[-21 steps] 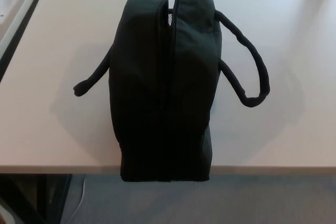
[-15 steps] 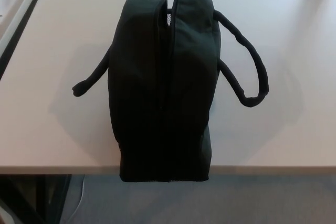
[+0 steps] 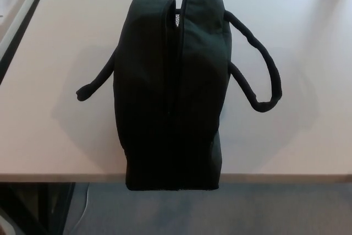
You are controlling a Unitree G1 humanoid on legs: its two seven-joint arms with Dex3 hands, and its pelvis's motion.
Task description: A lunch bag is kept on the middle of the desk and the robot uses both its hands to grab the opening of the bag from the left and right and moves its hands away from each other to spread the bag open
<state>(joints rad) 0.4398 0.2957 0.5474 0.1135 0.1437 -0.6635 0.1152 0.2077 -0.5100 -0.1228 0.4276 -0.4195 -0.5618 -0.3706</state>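
Lunch bag [image 3: 171, 92] upright on desk [image 3: 55, 136], top slit nearly closed, no hand in view, fingers' state unknowable

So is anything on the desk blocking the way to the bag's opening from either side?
Nothing visible does. The lunch bag stands alone on the desk, its opening almost closed. Only its own handles hang out on each side. Neither robot hand is in view.

- Left hand: not visible anywhere in the head view; pose and finger state unrecorded.
- Right hand: likewise outside the view; pose and finger state unrecorded.
- Arms, forearms, wrists: none visible at either side edge, as far as the dark lower corners allow judging.
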